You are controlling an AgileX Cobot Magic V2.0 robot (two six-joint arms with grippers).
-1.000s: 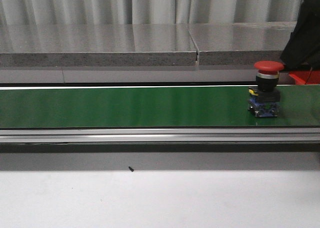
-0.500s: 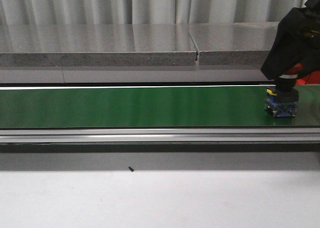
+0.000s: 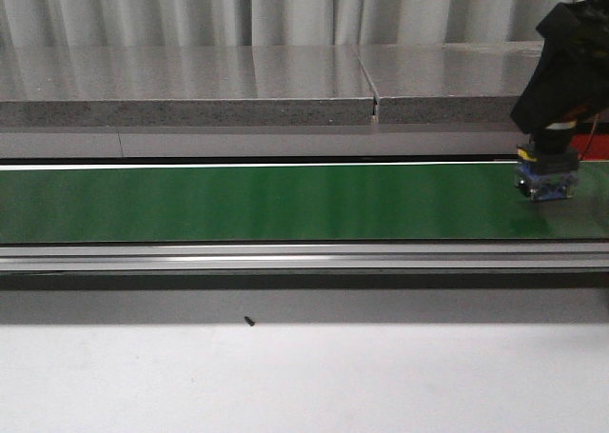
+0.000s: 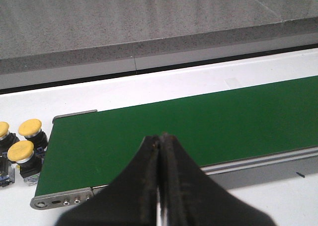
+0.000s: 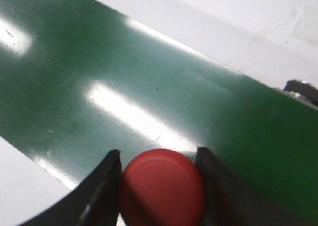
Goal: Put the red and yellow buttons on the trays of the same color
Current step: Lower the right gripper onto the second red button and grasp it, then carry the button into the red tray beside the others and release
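Observation:
My right gripper [image 5: 158,151] is shut on the red button [image 5: 162,186], its two fingers pressed against the sides of the round cap. In the front view the black right gripper [image 3: 552,133] covers the cap at the far right, and only the red button's black, yellow and blue body [image 3: 546,178] shows, hanging just above the green belt [image 3: 266,203]. The left gripper [image 4: 160,137] is shut on nothing, above the belt's end. Three yellow buttons [image 4: 29,129] stand upright on the white surface beside that end. No tray shows clearly.
The green conveyor belt [image 4: 198,121] runs across the table inside a metal frame [image 3: 304,255]. A grey stone ledge [image 3: 190,86] lies behind it. A small black speck [image 3: 249,321] sits on the white table in front.
The red button travelled right along the belt. The right gripper came down over its cap, shut on it, and now holds it slightly higher and further right.

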